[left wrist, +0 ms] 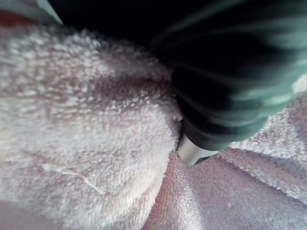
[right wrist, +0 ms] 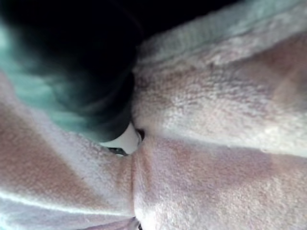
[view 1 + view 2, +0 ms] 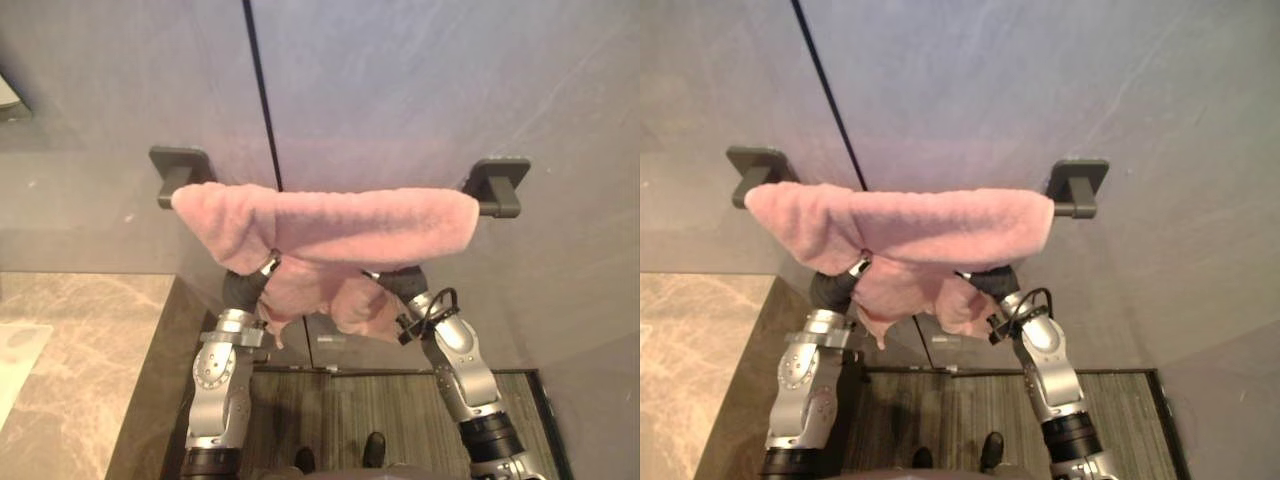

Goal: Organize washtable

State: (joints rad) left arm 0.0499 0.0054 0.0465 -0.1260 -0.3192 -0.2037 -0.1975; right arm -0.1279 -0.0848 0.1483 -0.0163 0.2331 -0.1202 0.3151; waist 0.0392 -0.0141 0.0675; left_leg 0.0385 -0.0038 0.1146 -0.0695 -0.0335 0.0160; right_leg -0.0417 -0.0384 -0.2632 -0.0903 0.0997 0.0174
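A grey wall of 2 panels stands beyond the left robot hand and the right robot hand. Its 1 dark vertical seam runs above the left robot hand. Dark wood-grain floor lies below and between them.

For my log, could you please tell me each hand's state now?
Left hand: closed on the pink towel.
Right hand: closed on it too.

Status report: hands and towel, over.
Hands closed: left hand and right hand tucked under fluffy pink terry towel. Towel draped over dark wall-mounted bar. Nothing blocking.
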